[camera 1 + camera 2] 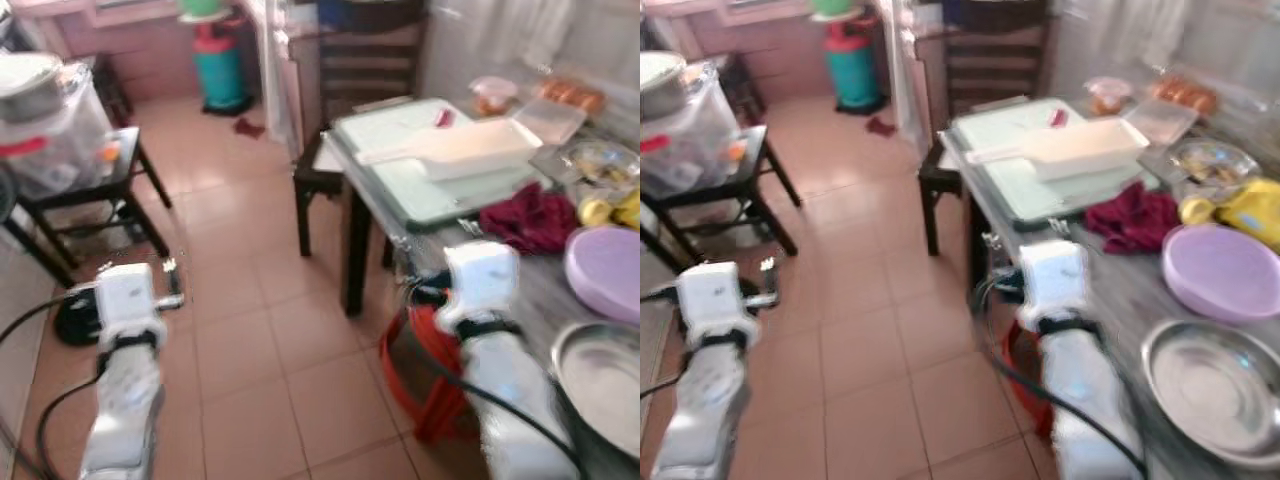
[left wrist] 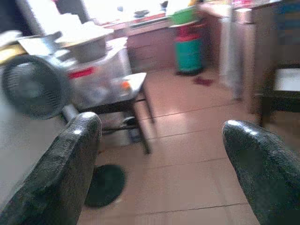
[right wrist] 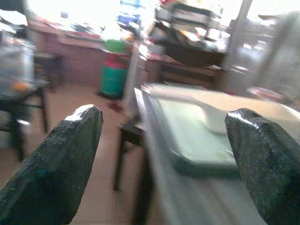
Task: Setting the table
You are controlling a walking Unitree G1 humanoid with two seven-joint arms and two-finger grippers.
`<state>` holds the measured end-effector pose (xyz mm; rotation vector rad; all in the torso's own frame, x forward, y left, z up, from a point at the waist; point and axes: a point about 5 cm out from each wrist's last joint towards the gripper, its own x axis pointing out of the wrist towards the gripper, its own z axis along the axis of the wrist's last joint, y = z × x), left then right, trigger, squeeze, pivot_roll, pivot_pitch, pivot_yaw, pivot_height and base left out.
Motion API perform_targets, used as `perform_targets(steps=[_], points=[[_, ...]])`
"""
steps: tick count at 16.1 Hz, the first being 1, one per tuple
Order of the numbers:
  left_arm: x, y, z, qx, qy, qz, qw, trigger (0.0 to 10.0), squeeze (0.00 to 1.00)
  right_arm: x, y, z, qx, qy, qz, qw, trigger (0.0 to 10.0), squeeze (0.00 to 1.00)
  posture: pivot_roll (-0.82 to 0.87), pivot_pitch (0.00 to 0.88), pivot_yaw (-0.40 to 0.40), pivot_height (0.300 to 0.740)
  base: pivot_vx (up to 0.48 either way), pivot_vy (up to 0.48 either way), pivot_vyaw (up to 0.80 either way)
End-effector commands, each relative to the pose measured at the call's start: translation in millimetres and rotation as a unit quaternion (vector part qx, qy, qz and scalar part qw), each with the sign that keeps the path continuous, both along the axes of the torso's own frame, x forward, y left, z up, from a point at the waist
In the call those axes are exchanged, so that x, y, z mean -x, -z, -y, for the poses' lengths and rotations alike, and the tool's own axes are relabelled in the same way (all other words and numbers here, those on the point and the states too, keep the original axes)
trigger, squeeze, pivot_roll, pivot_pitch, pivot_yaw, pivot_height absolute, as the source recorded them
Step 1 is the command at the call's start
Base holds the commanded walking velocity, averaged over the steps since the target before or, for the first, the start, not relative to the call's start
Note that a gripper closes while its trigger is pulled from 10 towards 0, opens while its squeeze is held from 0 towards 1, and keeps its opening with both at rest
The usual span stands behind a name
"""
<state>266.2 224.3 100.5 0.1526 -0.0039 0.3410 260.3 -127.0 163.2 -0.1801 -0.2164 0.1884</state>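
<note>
The table (image 1: 400, 225) runs along my right side. On it lie a steel plate (image 1: 605, 385) nearest me, a purple plate (image 1: 608, 260), a dark red cloth (image 1: 530, 215), a pale green mat (image 1: 420, 180) and a long white tray (image 1: 480, 145). My right gripper (image 3: 164, 140) is open and empty, held at the table's near edge and facing along the mat (image 3: 197, 136). My left gripper (image 2: 161, 140) is open and empty too, out over the tiled floor and facing the low black side table (image 2: 126, 96). All views are blurred.
A dark chair (image 1: 330, 170) stands at the table's far corner, and a red stool frame (image 1: 420, 370) sits under the table by my right arm. On my left are a black side table with plastic containers (image 1: 60, 140), a fan base (image 1: 75, 320) and a green gas cylinder (image 1: 220, 65).
</note>
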Motion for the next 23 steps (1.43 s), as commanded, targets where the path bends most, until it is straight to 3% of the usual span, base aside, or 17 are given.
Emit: perform_targets(steps=[1, 9, 11, 14, 23], points=[[1.0, 2.7, 2.9, -0.005, 0.0, -0.005, 1.0, 10.0, 0.0, -0.2, 0.2, 3.9, 0.006, 0.001, -0.002, 1.0, 10.0, 0.0, -0.06, 0.069, 0.032, 0.74, 0.0, 0.0, 0.8], [3.4, 20.6, 1.5, -0.015, -0.007, -0.042, 0.999, 10.0, 0.0, -7.9, 2.6, 0.6, -0.001, -0.009, -0.006, 1.0, 10.0, 0.0, -0.05, 0.055, 0.027, 0.74, 0.0, 0.0, 0.8], [3.5, 28.4, 4.2, 0.01, 0.013, -0.06, 0.998, 10.0, 0.0, -9.8, 2.8, 1.7, -0.017, -0.001, -0.006, 1.0, 10.0, 0.0, -0.05, 0.053, 0.029, 0.74, 0.0, 0.0, 0.0], [1.2, 28.8, 6.8, 0.015, 0.029, -0.06, 0.998, 10.0, 0.0, -10.2, 4.7, 3.4, -0.032, 0.007, -0.013, 0.999, 10.0, 0.0, -0.05, 0.047, 0.036, 0.74, 0.0, 0.0, 0.0], [-5.0, 26.1, 9.7, 0.019, 0.049, -0.059, 0.997, 10.0, 0.0, -11.0, 7.0, 2.2, -0.039, 0.012, -0.014, 0.999, 10.0, 0.0, -0.05, 0.041, 0.052, 0.74, 0.0, 0.289, -0.59]])
